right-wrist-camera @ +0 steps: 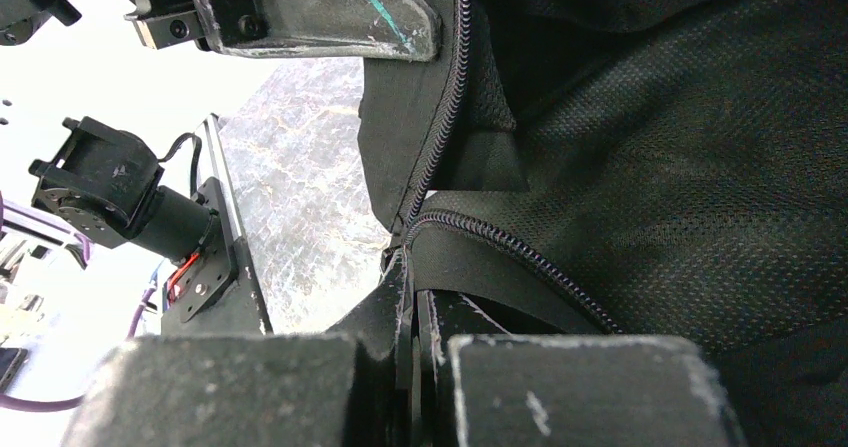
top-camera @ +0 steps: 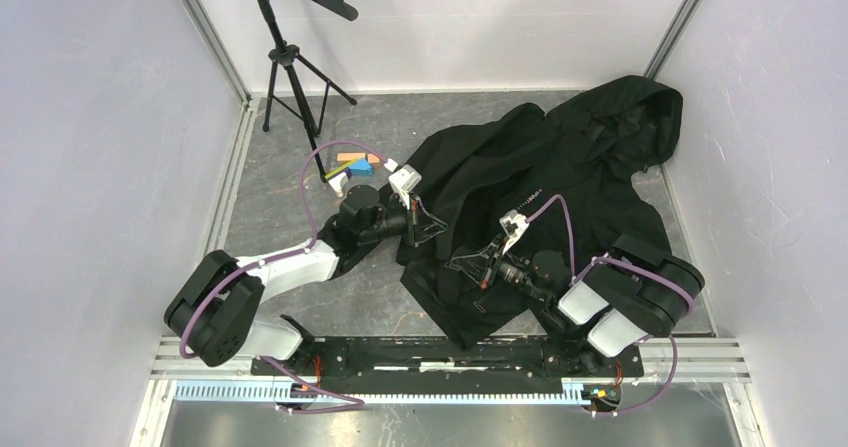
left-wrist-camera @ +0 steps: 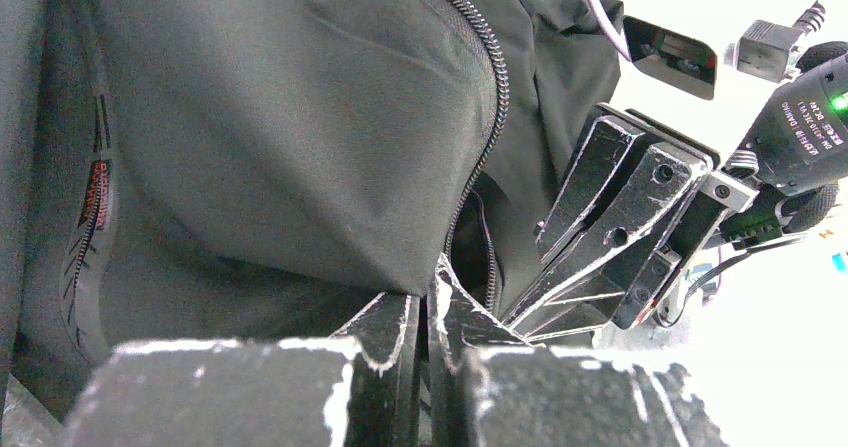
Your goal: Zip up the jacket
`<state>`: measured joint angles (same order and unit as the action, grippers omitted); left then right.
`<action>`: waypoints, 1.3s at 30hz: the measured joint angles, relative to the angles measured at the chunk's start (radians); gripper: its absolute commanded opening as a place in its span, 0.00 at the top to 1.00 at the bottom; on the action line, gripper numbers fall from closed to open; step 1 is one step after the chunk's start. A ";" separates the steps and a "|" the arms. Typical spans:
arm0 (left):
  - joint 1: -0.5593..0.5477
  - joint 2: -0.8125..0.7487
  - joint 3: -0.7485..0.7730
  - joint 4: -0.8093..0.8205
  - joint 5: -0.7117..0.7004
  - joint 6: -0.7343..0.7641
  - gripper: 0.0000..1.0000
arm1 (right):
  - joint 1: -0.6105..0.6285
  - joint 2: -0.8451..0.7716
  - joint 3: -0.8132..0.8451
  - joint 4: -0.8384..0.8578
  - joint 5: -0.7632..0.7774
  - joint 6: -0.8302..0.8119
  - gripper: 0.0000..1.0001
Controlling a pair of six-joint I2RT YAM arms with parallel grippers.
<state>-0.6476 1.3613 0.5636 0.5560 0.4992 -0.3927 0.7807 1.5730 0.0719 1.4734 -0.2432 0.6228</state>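
Black jacket (top-camera: 560, 167) lies open on the grey surface (top-camera: 290, 187), hood (top-camera: 640, 112) far right. By the zip teeth (left-wrist-camera: 497, 77), the left fingers (left-wrist-camera: 385, 332) and right fingers (right-wrist-camera: 450, 315) each pinch a front edge; I'd bring both bottom ends level and taut before joining.

I'm looking into a robotics lab cell: plain white wall panels (top-camera: 100, 117) in aluminium framing (top-camera: 207, 37), a grey stone-patterned tabletop (top-camera: 260, 197), a black tripod stand (top-camera: 279, 42).
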 measured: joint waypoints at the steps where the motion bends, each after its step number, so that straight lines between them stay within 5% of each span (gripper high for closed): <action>1: 0.000 0.000 0.000 0.000 0.000 0.000 0.98 | 0.000 -0.003 0.000 0.000 0.000 0.000 1.00; 39: 0.000 0.000 0.000 0.000 0.001 0.000 0.98 | -0.008 -0.030 -0.005 0.000 0.042 0.000 1.00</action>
<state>-0.6476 1.3613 0.5636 0.5564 0.5003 -0.3927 0.7731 1.5433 0.0673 1.4731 -0.2008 0.6228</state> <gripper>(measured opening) 0.062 0.010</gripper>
